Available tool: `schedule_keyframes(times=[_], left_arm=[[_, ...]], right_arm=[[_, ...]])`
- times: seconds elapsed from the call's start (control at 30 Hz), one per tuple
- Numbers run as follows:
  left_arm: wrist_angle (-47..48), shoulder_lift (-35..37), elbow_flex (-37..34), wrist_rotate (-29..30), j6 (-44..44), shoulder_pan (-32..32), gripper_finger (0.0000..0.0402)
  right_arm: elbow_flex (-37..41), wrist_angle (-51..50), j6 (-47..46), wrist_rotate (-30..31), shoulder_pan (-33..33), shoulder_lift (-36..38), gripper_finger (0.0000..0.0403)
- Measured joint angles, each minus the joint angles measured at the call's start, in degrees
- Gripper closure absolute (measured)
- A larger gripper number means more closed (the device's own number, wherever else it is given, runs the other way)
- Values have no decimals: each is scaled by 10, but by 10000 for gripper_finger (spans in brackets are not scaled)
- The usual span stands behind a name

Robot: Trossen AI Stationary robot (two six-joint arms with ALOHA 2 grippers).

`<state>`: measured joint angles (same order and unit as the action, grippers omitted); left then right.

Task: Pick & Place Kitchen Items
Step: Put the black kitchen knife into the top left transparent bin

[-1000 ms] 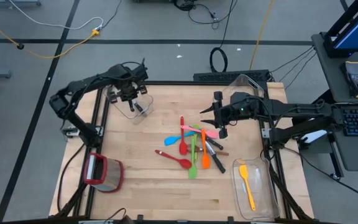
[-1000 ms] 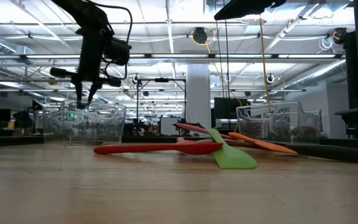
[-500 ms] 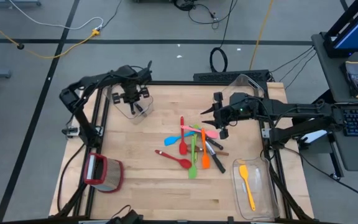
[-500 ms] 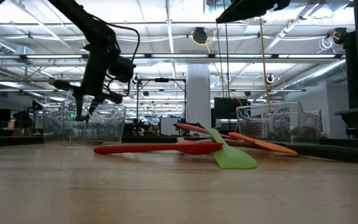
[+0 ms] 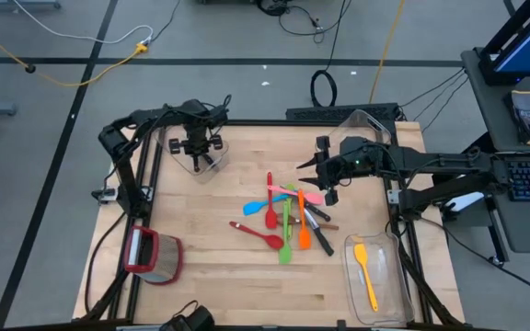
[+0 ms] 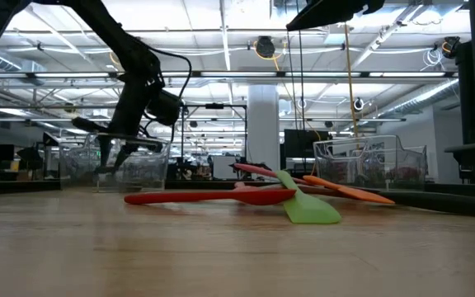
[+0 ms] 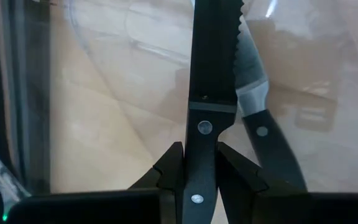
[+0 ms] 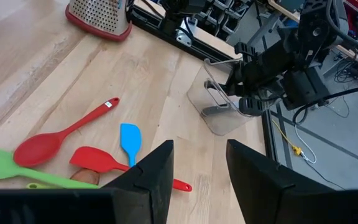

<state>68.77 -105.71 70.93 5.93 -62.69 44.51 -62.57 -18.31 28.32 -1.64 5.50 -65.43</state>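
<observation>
High view: the left pincer (image 5: 197,153) hangs over a clear bin (image 5: 194,158) at the worktop's (image 5: 210,239) far left corner, while the right pincer (image 5: 325,176) hovers beside a pile of utensils (image 5: 288,216) near the middle, among them a red spoon (image 5: 259,235), a green spatula (image 5: 285,234), an orange spatula (image 5: 303,221) and a blue spatula (image 5: 259,206). A second bin (image 5: 375,276) at the near right corner holds a yellow spatula (image 5: 365,272), and a red-rimmed container (image 5: 153,257) lies at the near left. Low view: the left pincer (image 6: 110,155) dips into the left bin (image 6: 126,169); the red spoon (image 6: 213,196) and green spatula (image 6: 308,206) lie in the foreground with the orange spatula (image 6: 345,190) behind them. Left wrist view: the left pincer (image 7: 199,171) is opening around the black handle of a serrated knife (image 7: 210,87), its fingers (image 7: 166,171) on either side, and another knife (image 7: 260,118) lies beneath on the bin floor. Right wrist view: the right pincer (image 8: 199,165) stands parted and holds nothing above the red spoon (image 8: 61,137), the blue spatula (image 8: 130,140) and a red spatula (image 8: 114,163); across the worktop the left arm reaches into its bin (image 8: 222,106).
</observation>
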Motion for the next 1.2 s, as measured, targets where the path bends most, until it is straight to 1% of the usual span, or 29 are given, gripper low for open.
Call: schedule_keyframes(times=[0.13, 0.3, 0.4, 0.67, 0.83, 1.0, 1.2], left_arm=[[-18, -1, 0, 1, 0, 0, 333], [-19, -1, 0, 1, 0, 0, 328], [-19, -1, 0, 1, 0, 0, 312], [-18, -1, 0, 1, 7, 0, 253], [-16, 7, 0, -8, 16, 5, 228], [-16, 46, 0, -14, 24, 12, 221], [-28, 145, 0, 1, 21, 12, 220]], right_arm=[[0, 0, -4, 0, 8, 0, 264], [0, 0, -6, -1, 13, 0, 264], [0, 0, -6, -1, 13, 0, 264], [0, 0, -6, -1, 13, 0, 264], [0, 0, -5, -2, 13, 0, 264], [0, 1, -5, -2, 13, 0, 264], [0, 2, -5, -2, 13, 0, 264]])
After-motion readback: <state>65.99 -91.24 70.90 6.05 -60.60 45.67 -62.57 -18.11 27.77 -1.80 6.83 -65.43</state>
